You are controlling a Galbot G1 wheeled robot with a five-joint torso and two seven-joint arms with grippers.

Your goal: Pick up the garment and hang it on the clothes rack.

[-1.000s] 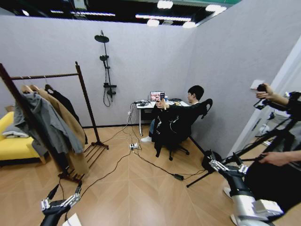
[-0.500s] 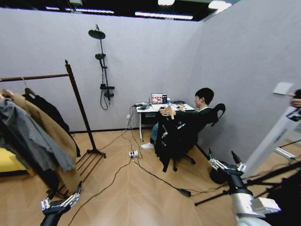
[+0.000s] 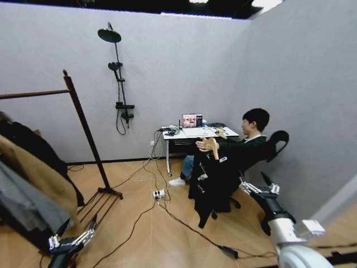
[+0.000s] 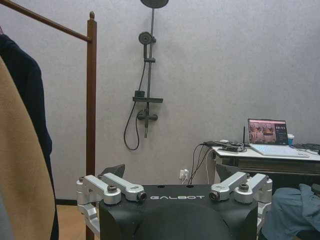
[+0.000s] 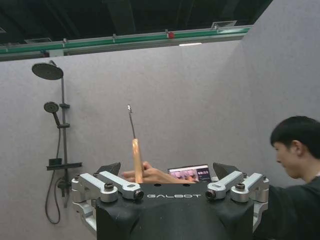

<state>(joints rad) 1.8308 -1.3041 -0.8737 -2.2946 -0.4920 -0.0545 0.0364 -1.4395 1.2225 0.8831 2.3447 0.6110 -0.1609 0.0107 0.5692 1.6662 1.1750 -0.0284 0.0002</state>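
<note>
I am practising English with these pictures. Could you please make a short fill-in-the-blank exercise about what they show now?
1. A seated person's hand holds out the garment on a wooden ____.
2. The right gripper is open and holds ____.
3. A tan coat hangs on the clothes ____.
4. The open left gripper is low, near the rack's ____.

Missing words: hanger; nothing; rack; base

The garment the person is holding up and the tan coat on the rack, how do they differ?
The garment is black and held out by a seated person's hand on a light wooden hanger; the tan coat already hangs from the clothes rack. The garment hangs alone; the coat sits among other clothes. Both hang on hangers.
</note>
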